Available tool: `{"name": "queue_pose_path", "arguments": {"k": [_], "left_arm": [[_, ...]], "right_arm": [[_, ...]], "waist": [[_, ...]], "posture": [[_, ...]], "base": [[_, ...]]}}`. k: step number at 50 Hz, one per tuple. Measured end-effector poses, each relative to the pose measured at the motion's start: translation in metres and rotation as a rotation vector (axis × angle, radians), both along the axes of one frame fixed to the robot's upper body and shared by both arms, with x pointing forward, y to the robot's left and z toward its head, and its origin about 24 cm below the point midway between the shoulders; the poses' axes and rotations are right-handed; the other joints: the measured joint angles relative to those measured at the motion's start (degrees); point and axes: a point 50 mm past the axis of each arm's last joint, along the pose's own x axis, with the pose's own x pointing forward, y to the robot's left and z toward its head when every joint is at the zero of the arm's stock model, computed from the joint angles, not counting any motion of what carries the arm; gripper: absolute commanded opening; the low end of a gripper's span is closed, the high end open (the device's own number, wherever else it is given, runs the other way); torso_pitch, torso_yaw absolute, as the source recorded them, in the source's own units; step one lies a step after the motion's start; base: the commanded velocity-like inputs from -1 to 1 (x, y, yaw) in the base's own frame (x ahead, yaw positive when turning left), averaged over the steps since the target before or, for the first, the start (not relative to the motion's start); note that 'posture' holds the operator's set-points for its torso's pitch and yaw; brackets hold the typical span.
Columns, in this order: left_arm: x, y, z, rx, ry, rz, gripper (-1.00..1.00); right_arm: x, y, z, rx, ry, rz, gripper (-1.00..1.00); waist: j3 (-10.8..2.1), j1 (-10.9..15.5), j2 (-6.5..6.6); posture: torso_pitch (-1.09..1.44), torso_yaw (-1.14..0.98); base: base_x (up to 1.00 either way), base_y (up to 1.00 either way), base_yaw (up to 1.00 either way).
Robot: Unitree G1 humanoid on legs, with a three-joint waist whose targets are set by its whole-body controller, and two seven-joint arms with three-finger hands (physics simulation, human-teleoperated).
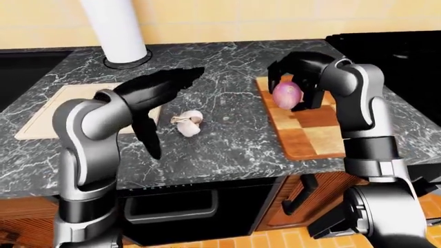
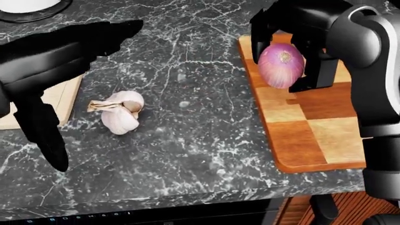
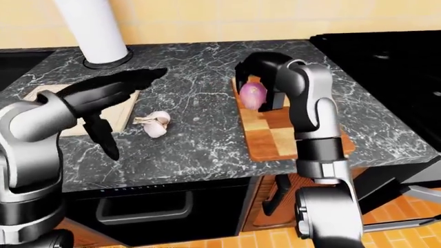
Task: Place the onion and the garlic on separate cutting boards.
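A red onion (image 2: 280, 68) is in my right hand (image 1: 298, 87), whose fingers close round it and hold it just over the top end of the checkered wooden cutting board (image 2: 313, 136). A garlic bulb (image 2: 120, 112) lies on the dark marble counter (image 2: 187, 154), between the two boards. My left hand (image 1: 164, 103) is open and empty, fingers stretched out above and left of the garlic, thumb pointing down beside it. A pale cutting board (image 1: 48, 111) lies at the left, partly hidden under my left arm.
A white cylinder (image 1: 117, 28) stands at the top of the counter. A black stove (image 1: 399, 46) borders the counter on the right, a dark recess (image 1: 20, 62) on the left. The counter's near edge drops to a dark oven door (image 1: 172, 212).
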Motion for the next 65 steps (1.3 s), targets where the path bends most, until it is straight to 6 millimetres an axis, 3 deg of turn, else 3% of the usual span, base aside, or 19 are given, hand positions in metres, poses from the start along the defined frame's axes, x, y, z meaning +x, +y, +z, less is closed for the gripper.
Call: {"name": "queue_pose_path", "arguments": {"k": [11, 22, 32, 47, 62, 64, 65], "left_arm": [[0.024, -0.01, -0.014, 0.132, -0.048, -0.003, 0.95], [0.026, -0.014, -0.014, 0.129, -0.09, 0.002, 0.37], [0.026, -0.013, -0.027, 0.138, -0.057, 0.001, 0.27], [0.035, -0.022, -0.031, 0.126, -0.049, -0.011, 0.13], [0.04, -0.025, -0.038, 0.119, -0.046, -0.014, 0.12], [0.039, -0.025, -0.04, 0.114, -0.055, -0.015, 0.1], [0.039, -0.025, -0.041, 0.112, -0.059, -0.016, -0.04]], "right_arm": [[-0.001, 0.002, -0.006, -0.003, 0.01, 0.012, -1.0], [-0.002, 0.001, -0.006, -0.006, 0.011, 0.015, -1.0], [-0.002, 0.003, -0.007, -0.008, 0.014, 0.018, -1.0], [-0.004, 0.002, -0.01, -0.008, 0.016, 0.019, -1.0], [-0.004, 0.002, -0.014, -0.009, 0.027, 0.021, -1.0], [-0.004, 0.002, -0.014, -0.01, 0.027, 0.022, -1.0], [-0.004, 0.002, -0.014, -0.01, 0.026, 0.022, -1.0]], "waist": [[0.03, 0.1, -0.49], [-0.07, -0.1, -0.22], [-0.01, 0.0, -0.29], [-0.3, 0.0, -0.26], [-0.54, -0.4, 0.02], [-0.69, -0.4, 0.1], [-0.76, -0.4, 0.13]], "posture": [[0.0, 0.0], [0.0, 0.0], [0.0, 0.0], [0.0, 0.0], [0.0, 0.0], [0.0, 0.0], [0.0, 0.0]], "base": [[0.0, 0.0, 0.0], [0.0, 0.0, 0.0], [0.0, 0.0, 0.0], [0.0, 0.0, 0.0], [0.0, 0.0, 0.0], [0.0, 0.0, 0.0], [0.0, 0.0, 0.0]]}}
